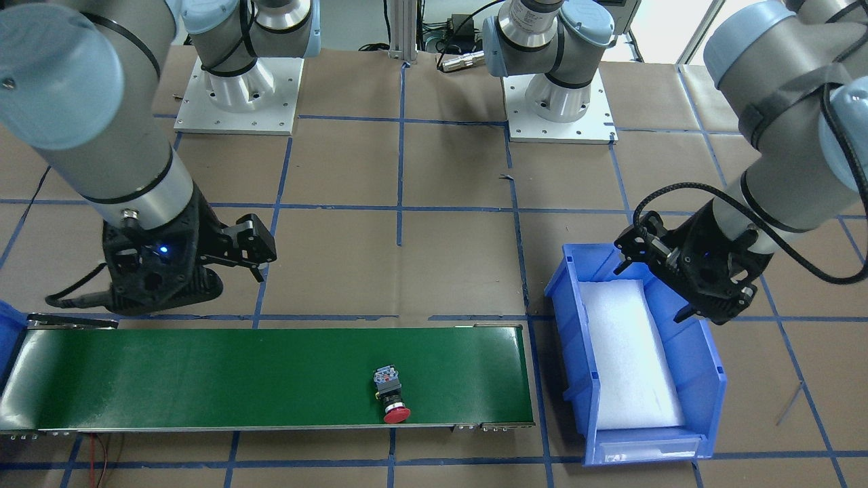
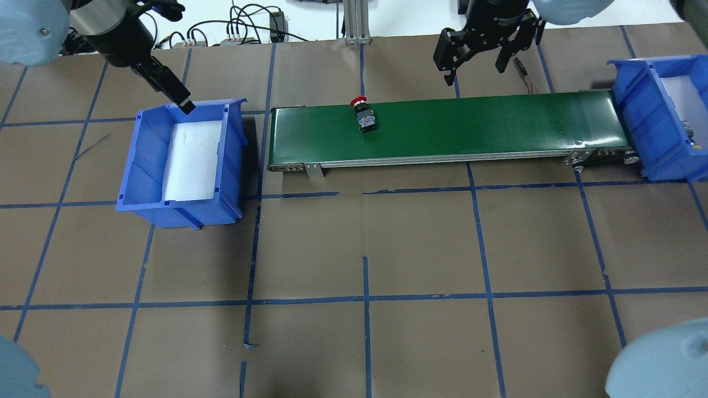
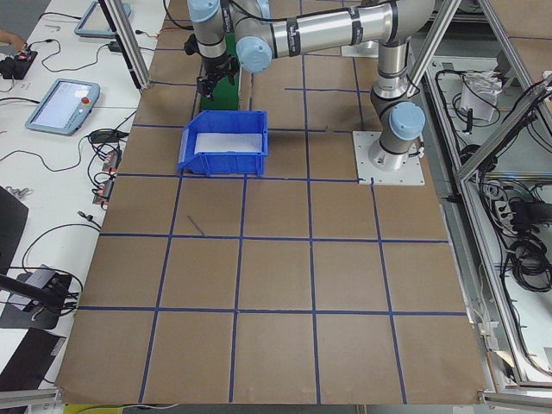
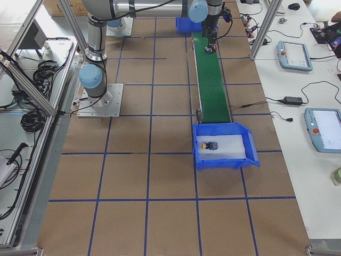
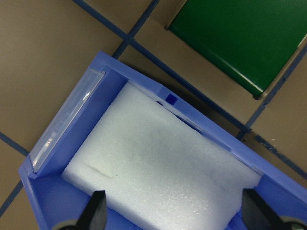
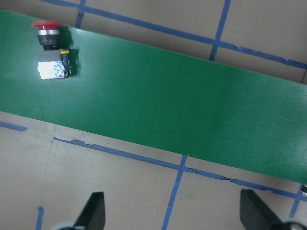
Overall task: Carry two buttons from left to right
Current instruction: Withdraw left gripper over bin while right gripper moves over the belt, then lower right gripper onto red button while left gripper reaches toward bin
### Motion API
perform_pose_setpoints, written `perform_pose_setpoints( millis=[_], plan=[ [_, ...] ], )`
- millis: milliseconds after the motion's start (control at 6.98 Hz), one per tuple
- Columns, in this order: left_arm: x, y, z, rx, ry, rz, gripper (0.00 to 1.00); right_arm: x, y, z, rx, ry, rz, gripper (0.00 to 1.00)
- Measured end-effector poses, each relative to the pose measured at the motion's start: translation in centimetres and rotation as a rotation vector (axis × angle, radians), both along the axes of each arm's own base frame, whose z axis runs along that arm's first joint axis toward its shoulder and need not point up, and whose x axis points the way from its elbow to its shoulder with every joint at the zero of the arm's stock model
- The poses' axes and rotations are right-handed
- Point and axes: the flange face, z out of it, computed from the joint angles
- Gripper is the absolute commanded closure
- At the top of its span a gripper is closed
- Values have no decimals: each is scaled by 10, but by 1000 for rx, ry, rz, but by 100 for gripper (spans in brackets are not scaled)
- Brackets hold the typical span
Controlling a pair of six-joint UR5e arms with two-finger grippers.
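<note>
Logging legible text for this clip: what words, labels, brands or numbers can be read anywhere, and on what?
No text reads clearly in any view.
Right gripper: no lettering visible on its body.
Red button: markings on its contact block, too small to read.
Left blue bin: clear label holder, looks blank.

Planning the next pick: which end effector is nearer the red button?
Right. The right end effector hovers above the belt, rightward of the button; the left end effector hangs over the left bin, off the belt's end.
</note>
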Motion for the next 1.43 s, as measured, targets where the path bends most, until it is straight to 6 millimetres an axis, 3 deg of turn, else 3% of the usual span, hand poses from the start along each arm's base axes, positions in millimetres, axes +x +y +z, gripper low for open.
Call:
perform_pose_setpoints(
  millis=[430,860,1147,1433],
  plan=[
    [-30,27,22,14,40,256,0,45,-12,-46,18,0,62,2],
    [-33,79,28,8,74,410,0,81,-26,-92,3,0,108,3],
    [-31,99,36,-19,70,424,0,94,-37,-121,-15,-1,119,3],
    [-34,103,44,-34,70,410,0,98,-49,-145,-27,-2,120,3]
  ],
)
